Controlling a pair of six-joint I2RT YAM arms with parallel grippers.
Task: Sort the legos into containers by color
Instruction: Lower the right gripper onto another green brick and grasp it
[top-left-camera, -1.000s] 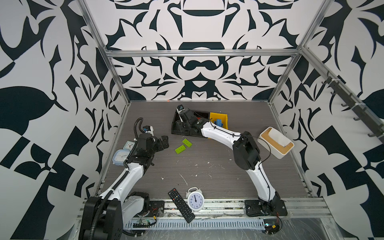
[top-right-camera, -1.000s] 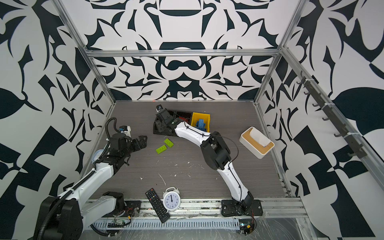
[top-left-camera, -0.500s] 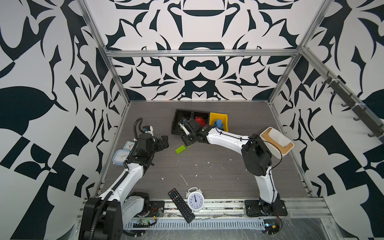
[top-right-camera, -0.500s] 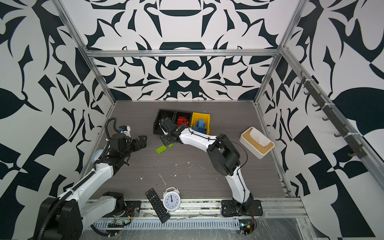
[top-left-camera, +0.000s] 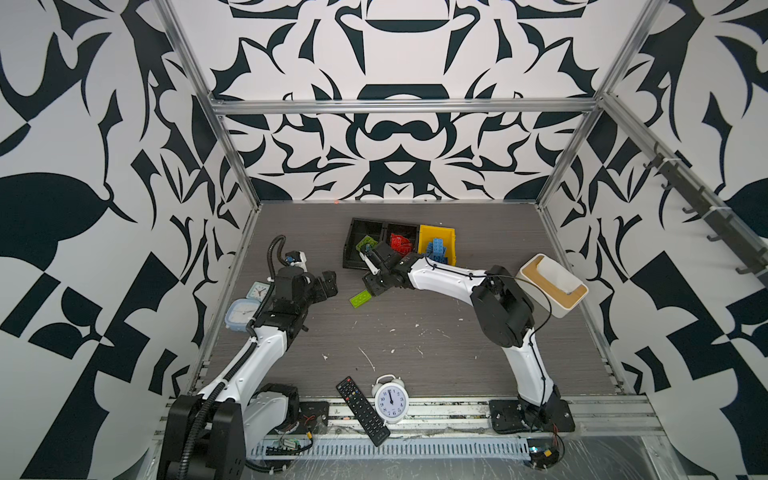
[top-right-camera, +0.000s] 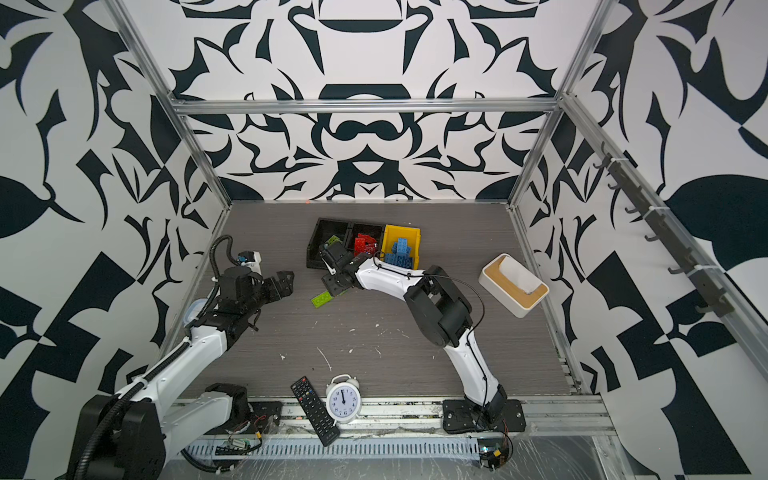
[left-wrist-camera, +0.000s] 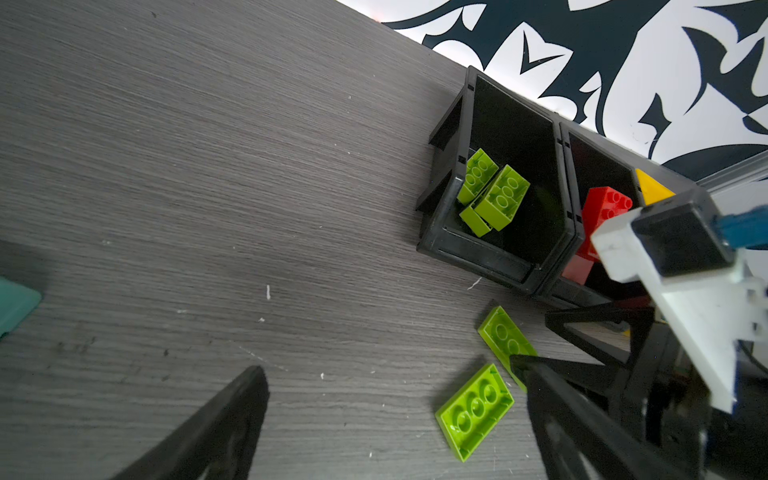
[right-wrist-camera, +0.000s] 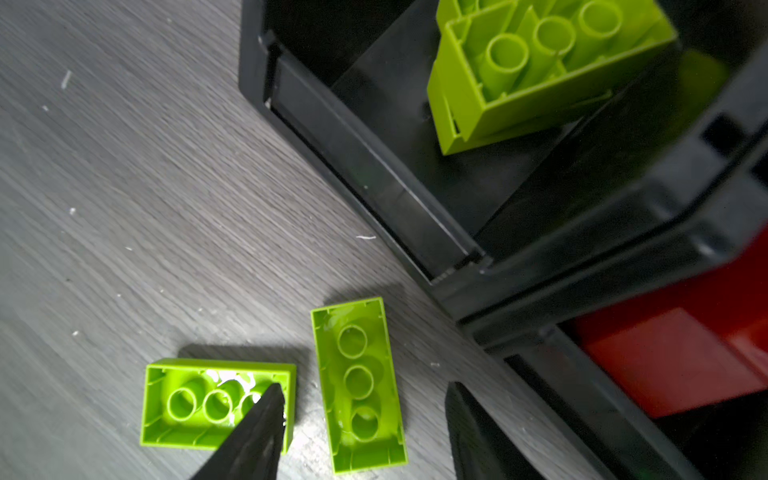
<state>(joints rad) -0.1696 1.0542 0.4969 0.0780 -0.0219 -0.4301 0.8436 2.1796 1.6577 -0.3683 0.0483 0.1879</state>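
Sorting nearly complete: red bricks (top-left-camera: 400, 243) fill the middle black bin (top-left-camera: 401, 226), blue bricks (top-left-camera: 438, 249) the yellow bin (top-left-camera: 436, 230), and several green bricks (left-wrist-camera: 494, 199) lie in the end black bin (top-left-camera: 351, 249). What is left, judging from these views, is two green pieces loose on the table (top-left-camera: 415, 353), just in front of the black bins: brick A (right-wrist-camera: 359, 384) and brick B (right-wrist-camera: 218, 405). No other stray piece is in view. Both lie flat with the hollow underside up, near each other but apart. A's long axis points at the front wall of the end black bin. B's long axis lies roughly at right angles to A's and, in a top view (top-left-camera: 360, 298), runs diagonally across the table. The right gripper (right-wrist-camera: 365, 395) hangs above A with its jaws partly spread and empty, one to each long side, so a closing would fall across A's short width. The left gripper (top-left-camera: 328, 284) is spread wide, holds nothing, and is off to the side. Two picks into the end black bin would probably finish the task.
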